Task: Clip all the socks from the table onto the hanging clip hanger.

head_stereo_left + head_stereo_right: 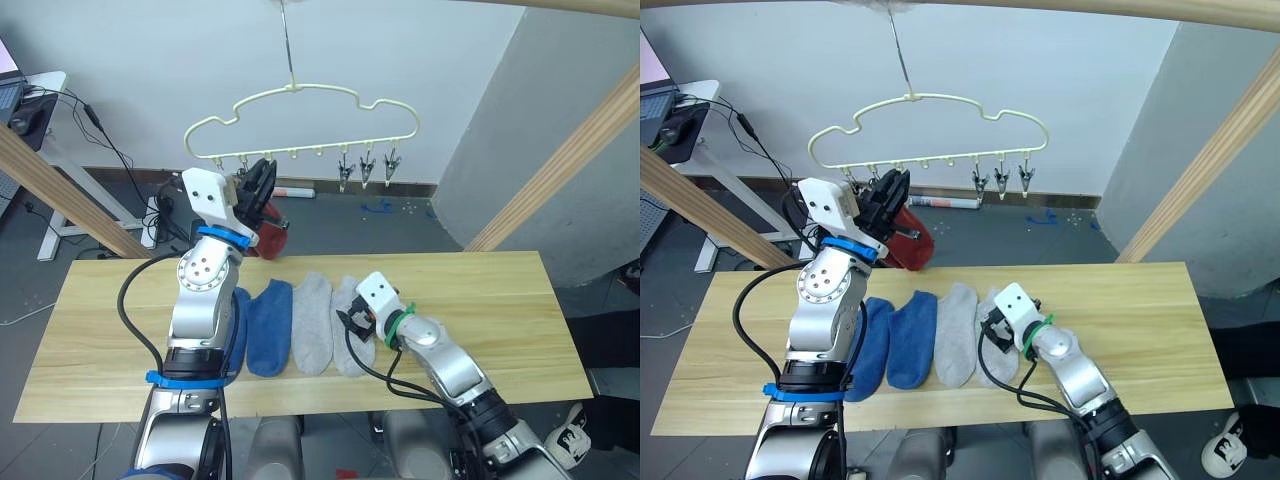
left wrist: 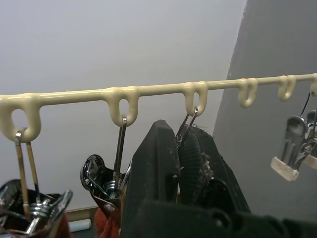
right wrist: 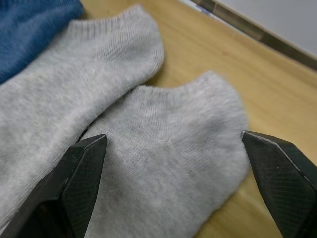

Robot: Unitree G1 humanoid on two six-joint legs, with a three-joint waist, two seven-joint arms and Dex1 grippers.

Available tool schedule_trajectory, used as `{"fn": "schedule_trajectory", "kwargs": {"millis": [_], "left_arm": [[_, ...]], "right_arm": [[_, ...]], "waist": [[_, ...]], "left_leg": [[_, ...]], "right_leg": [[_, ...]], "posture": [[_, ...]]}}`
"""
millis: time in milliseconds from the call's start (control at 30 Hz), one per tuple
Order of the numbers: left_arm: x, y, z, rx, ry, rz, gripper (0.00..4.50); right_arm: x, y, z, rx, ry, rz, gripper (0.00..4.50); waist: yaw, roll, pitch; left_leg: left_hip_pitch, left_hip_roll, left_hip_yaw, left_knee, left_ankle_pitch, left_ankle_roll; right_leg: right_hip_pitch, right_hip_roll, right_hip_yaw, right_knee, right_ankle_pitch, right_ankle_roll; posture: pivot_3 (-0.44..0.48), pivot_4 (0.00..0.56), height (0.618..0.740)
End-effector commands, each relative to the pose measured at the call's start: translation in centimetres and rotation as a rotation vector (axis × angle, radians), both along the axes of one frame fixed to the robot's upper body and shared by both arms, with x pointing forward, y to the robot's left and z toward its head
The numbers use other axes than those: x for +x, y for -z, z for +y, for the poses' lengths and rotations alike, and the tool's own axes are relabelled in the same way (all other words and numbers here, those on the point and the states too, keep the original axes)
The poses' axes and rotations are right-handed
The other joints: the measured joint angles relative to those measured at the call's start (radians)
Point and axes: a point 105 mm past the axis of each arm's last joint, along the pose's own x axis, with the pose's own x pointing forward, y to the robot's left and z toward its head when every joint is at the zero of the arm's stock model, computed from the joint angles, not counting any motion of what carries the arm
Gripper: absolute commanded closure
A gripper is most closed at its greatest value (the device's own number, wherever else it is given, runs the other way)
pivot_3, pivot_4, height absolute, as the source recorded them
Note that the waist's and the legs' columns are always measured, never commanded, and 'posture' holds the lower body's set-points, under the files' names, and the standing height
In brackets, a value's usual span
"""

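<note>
Setting: pale plank tabletop [image 1: 500, 300] across mid-frame, grey floor and white wall behind; clip hanger [image 1: 300, 125] hangs at upper centre.
Head view, socks: two blue socks [image 1: 262, 325] and two grey socks [image 1: 313, 322] lie side by side at tabletop centre; a dark red sock [image 1: 272, 238] hangs just under the hanger's left end.
Head view, arms: left hand [image 1: 262, 185] raised to the hanger's left clips; right hand [image 1: 352, 318] low over the rightmost grey sock.
Left wrist view: black fingers [image 2: 156, 168] pressed together at a silver clip [image 2: 101, 176] under the hanger bar [image 2: 148, 90]; whether they pinch the clip or fabric I cannot tell.
Right wrist view: fingers [image 3: 79, 171] spread wide, straddling the grey sock [image 3: 168, 168] near its cuff.
Doing it well: judged, lower squarely and pinch only the nearer sock's cuff, clear of its neighbour.
</note>
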Motion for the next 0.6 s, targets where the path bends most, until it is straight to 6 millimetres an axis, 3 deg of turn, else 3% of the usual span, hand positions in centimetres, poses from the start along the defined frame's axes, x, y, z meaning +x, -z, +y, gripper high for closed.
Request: {"fn": "schedule_trajectory", "kwargs": {"millis": [33,233,400,600], "left_arm": [[-0.7,-0.9,0.2,-0.001,0.006,-0.030,4.43],[-1.0,-0.6,0.5,-0.014,0.042,0.012,4.43],[-1.5,-0.5,1.0,-0.002,0.083,0.047,4.43],[-2.5,-1.1,0.8,-0.037,0.200,0.107,4.43]], "right_arm": [[0.3,1.0,-0.7,-0.060,0.025,-0.008,0.58],[-0.1,0.9,-1.5,-0.117,-0.009,-0.045,2.72],[-0.9,-2.0,-0.7,-0.145,-0.169,-0.153,4.45],[-1.5,-7.9,2.9,-0.115,-0.390,-0.320,4.50]], "waist": [[0.000,0.000,0.000],[0.000,0.000,0.000],[0.000,0.000,0.000],[-0.010,0.000,0.000]], "left_leg": [[0.000,0.000,0.000,0.000,0.000,0.000],[0.001,0.000,0.000,0.000,0.000,0.000],[0.001,0.000,0.000,0.000,0.000,0.000],[0.001,0.001,0.000,0.000,0.000,0.000]], "right_leg": [[0.000,0.000,0.000,0.000,0.000,0.000],[0.002,0.000,0.000,0.000,-0.002,0.004],[0.001,0.000,0.000,0.000,-0.002,0.004],[0.001,0.001,0.000,0.000,-0.003,0.004]], "posture": [[-0.051,0.318,0.721],[-0.050,0.313,0.721],[-0.053,0.309,0.721],[-0.047,0.298,0.721]]}}
